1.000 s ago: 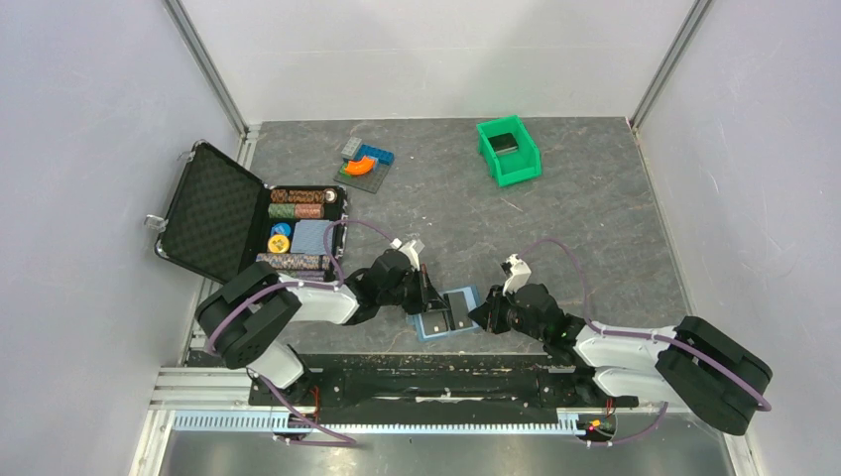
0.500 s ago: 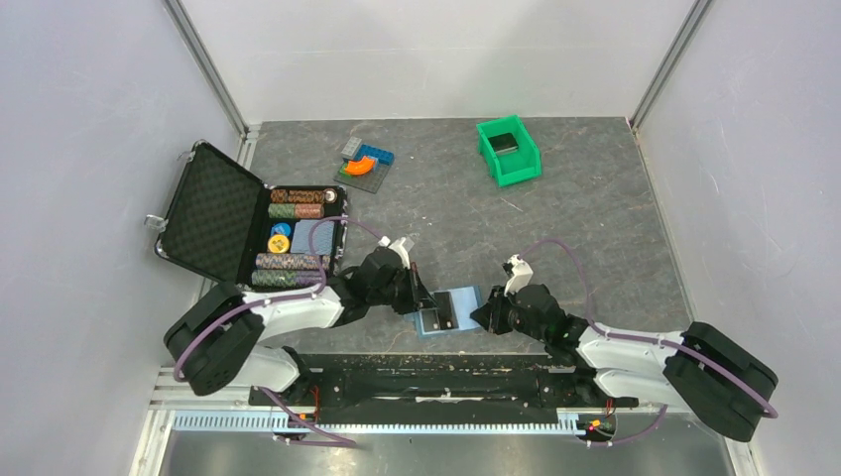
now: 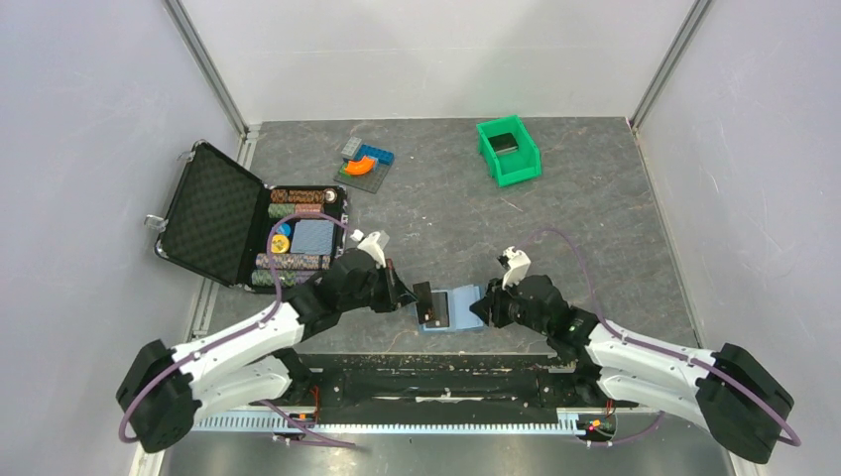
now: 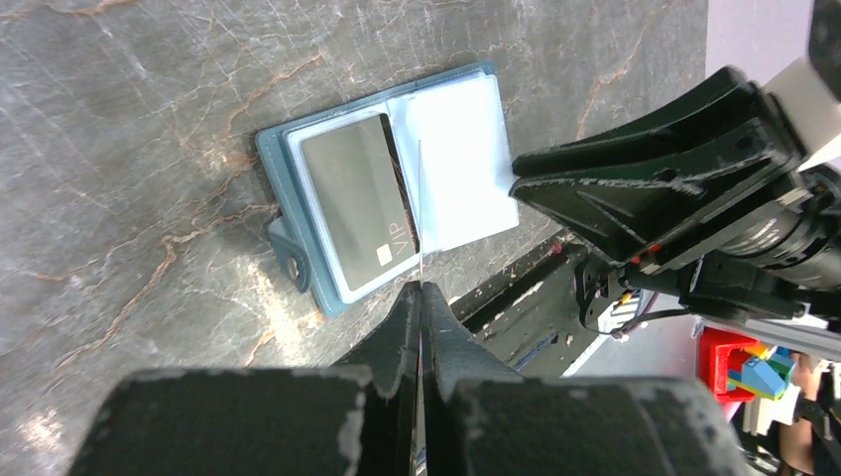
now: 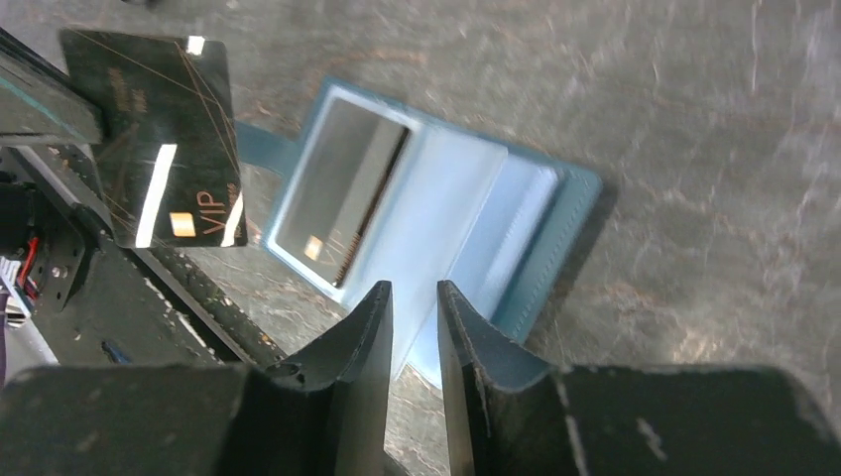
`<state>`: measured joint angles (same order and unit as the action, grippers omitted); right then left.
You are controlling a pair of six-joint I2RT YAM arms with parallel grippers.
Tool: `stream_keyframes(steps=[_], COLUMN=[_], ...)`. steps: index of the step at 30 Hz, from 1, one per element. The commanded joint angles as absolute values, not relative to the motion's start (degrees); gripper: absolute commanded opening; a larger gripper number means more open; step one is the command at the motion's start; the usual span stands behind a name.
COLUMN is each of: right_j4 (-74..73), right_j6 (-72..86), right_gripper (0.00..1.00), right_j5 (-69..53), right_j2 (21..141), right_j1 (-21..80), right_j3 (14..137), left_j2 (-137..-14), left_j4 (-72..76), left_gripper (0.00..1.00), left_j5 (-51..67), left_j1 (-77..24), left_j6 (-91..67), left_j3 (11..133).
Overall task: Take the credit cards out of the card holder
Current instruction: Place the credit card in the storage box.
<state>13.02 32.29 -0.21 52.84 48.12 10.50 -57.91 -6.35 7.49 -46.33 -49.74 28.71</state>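
Observation:
The teal-blue card holder (image 3: 461, 309) lies open on the table between my two grippers. In the left wrist view its pale blue inner face (image 4: 456, 164) is bare. A dark credit card (image 4: 357, 203) marked VIP sits in its left half. My left gripper (image 3: 410, 297) is shut on another black credit card (image 5: 164, 134), lifted just left of the holder and seen edge-on as a thin line (image 4: 420, 218) above the fingertips. My right gripper (image 5: 415, 288) hovers at the holder's right edge (image 5: 476, 213), its jaws a narrow gap apart with nothing gripped.
An open black foam-lined case (image 3: 210, 213) with striped chips (image 3: 296, 210) stands at the left. Toy bricks (image 3: 365, 161) and a green bin (image 3: 509, 151) sit at the back. The arms' black mounting rail (image 3: 426, 367) runs just in front of the holder's near edge.
My left gripper has drawn back to the left with the card, pulling it clear of the holder. The right gripper's jaws have parted a little at the holder's right edge.

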Motion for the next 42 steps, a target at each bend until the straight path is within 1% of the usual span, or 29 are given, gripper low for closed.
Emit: stream_keyframes(steps=[1, 6, 11, 16, 19, 23, 24, 26, 28, 30, 35, 38, 42], right_j4=[9.22, 11.76, 9.48, 8.83, 9.56, 10.06, 9.81, 8.30, 7.99, 8.92, 8.53, 9.96, 14.25], right_j6=[25.65, 23.22, 19.85, 17.23, 16.69, 16.30, 16.30, 16.44, 17.05, 18.69, 18.81, 19.39, 21.93], right_gripper=[0.26, 0.27, 0.28, 0.34, 0.37, 0.45, 0.48, 0.58, 0.60, 0.60, 0.54, 0.53, 0.43], right_j5=[-3.46, -6.50, -10.69, -20.63, -25.11, -28.70, -29.18, -30.59, -32.68, -33.68, -35.22, -38.29, -41.76], right_j2=[51.92, 47.90, 44.60, 44.85, 44.62, 43.89, 44.14, 45.66, 46.92, 47.31, 48.66, 50.35, 52.20], right_j1=[47.99, 47.94, 47.95, 47.99, 47.97, 47.95, 47.90, 47.90, 47.86, 47.92, 47.91, 47.86, 47.82], right_j3=[17.87, 19.01, 21.95, 24.71, 25.39, 26.15, 26.63, 28.03, 29.07, 29.31, 29.97, 29.67, 28.38], left_j2=[-52.04, -46.48, -42.19, -38.95, -39.37, -41.49, -41.99, -42.78, -43.48, -44.21, -44.65, -44.65, -44.86], left_j4=[-12.45, -13.87, -11.31, -2.70, -2.13, -4.37, -4.63, -4.15, -3.69, -3.82, -3.39, -3.08, -3.08], left_gripper=[0.02, 0.02, 0.02, 0.02, 0.02, 0.02, 0.02, 0.02, 0.02, 0.02, 0.02, 0.02, 0.02], left_j5=[5.53, 11.06, 18.91, 28.57, 31.61, 33.62, 34.15, 35.54, 37.37, 39.08, 40.81, 41.35, 41.70], left_j1=[-46.14, -46.14, -46.14, -46.14, -46.14, -46.14, -46.14, -46.19, -46.16, -46.19, -46.20, -46.18, -46.19], left_j6=[-43.88, -39.63, -36.40, -36.22, -35.76, -35.07, -34.90, -35.08, -35.29, -34.93, -34.36, -34.29, -34.27], left_j3=[29.66, 29.81, 28.71, 25.58, 25.63, 26.75, 27.04, 27.31, 27.57, 28.22, 28.96, 28.97, 29.09])
